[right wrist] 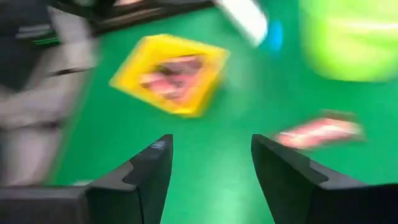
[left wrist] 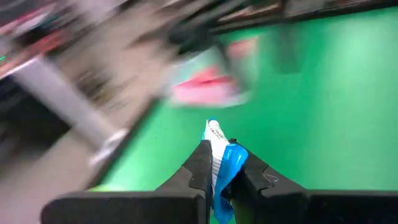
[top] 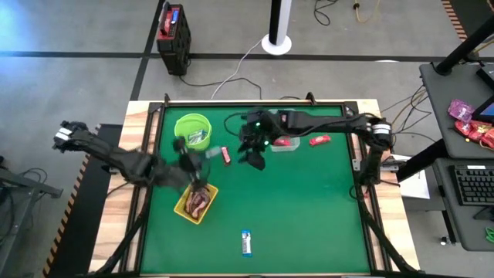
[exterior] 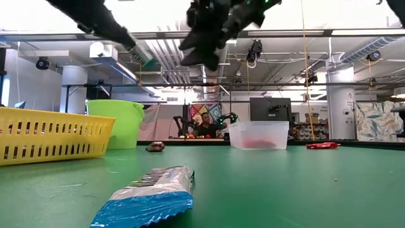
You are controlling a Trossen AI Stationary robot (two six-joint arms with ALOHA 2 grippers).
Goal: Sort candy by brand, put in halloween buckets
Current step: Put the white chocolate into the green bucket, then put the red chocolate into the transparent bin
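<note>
High view straight down over whole bench [top: 309,224]. Low view at bench level, close to blue-and-white bar [exterior: 149,193], facing the room. Wrist views look past own fingers; all but the left wrist view share yellow basket [top: 194,204].

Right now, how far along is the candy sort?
Done: maroon bars lie in the yellow basket, red ones in the clear tub, something in the green bucket. In hand: the left gripper is shut on a blue bar; the right gripper is open. Left: a blue bar and red bars on the table.
</note>
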